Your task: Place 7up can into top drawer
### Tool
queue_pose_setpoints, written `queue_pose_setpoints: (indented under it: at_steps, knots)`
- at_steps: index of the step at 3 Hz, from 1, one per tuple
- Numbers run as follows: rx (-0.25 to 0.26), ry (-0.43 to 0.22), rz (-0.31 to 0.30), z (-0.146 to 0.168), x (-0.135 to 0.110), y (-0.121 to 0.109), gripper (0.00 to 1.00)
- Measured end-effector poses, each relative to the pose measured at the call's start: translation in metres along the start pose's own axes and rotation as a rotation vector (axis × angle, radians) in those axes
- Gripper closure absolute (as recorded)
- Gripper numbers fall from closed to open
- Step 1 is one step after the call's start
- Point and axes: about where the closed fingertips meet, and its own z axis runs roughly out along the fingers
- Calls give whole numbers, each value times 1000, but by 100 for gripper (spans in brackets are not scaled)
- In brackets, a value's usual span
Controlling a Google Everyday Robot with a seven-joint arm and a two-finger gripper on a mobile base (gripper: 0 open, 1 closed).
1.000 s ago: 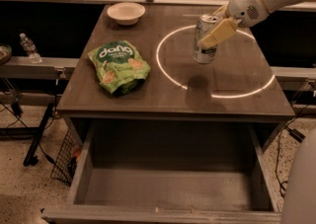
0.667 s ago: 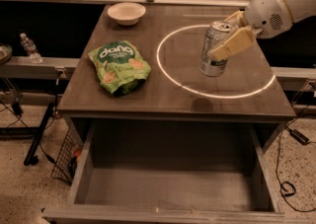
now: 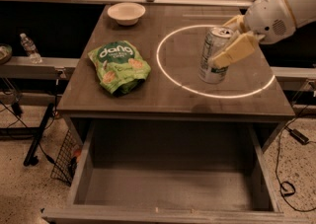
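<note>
The 7up can [image 3: 213, 53] is silver-white with green markings and a pull-tab top. My gripper [image 3: 232, 45] comes in from the right and is shut on the can, with one tan finger [image 3: 236, 50] across its right side. The can is held slightly tilted above the tabletop, over the lit ring. The top drawer [image 3: 168, 188] is pulled open below the table's front edge. Its grey floor is bare.
A green "dang" snack bag [image 3: 119, 66] lies on the left of the table [image 3: 173, 99]. A white bowl [image 3: 126, 13] sits at the back left. A water bottle [image 3: 29, 47] stands on a ledge at far left. Cables lie on the floor at right.
My gripper has carried the can forward and to the right, closer to the table's front edge. The drawer, bag and bowl have not moved.
</note>
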Motion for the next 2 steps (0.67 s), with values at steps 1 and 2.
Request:
queue_pose_setpoints:
  at_steps: [1, 2]
  knots:
    - [-20, 8, -61, -9, 5, 45, 100]
    - [-13, 26, -103, -23, 32, 76, 100]
